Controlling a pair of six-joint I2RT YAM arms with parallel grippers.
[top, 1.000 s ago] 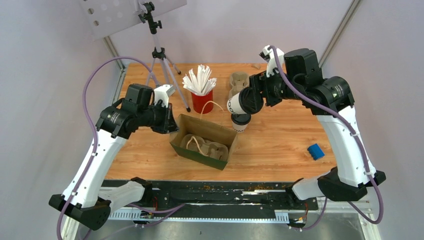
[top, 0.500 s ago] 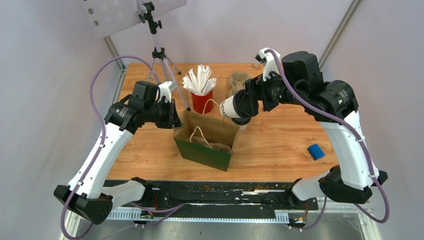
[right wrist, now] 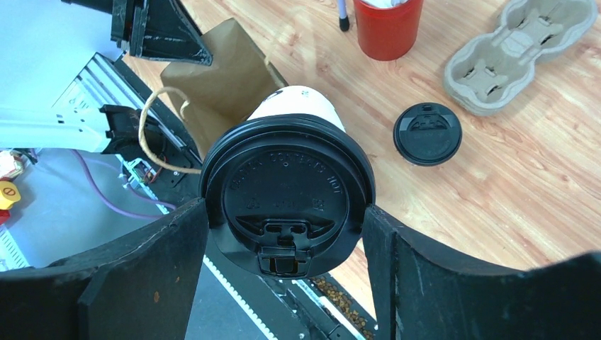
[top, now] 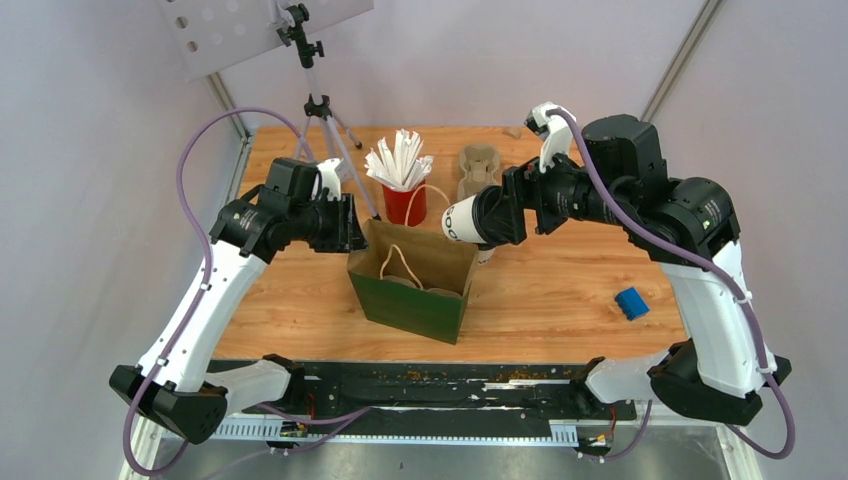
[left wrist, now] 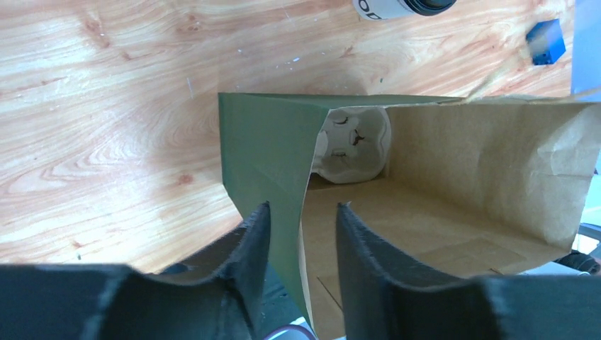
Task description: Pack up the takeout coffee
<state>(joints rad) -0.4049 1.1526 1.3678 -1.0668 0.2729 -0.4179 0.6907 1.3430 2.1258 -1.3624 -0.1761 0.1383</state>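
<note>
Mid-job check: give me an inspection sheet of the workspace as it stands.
Surface: wooden table, no spill seen.
Job's things: held cup tilted on its side by the far rim of the paper bag; second cup upright on the table near the bag; pulp tray inside the bag.
Clutter: spare pulp tray, red cup of straws, blue block, tripod.
Grippers: left gripper open, astride the bag's wall; right gripper shut on the held cup.
Cables: purple cables loop along both arms, clear of the bag.
Surroundings: plain walls, perforated panel.
</note>
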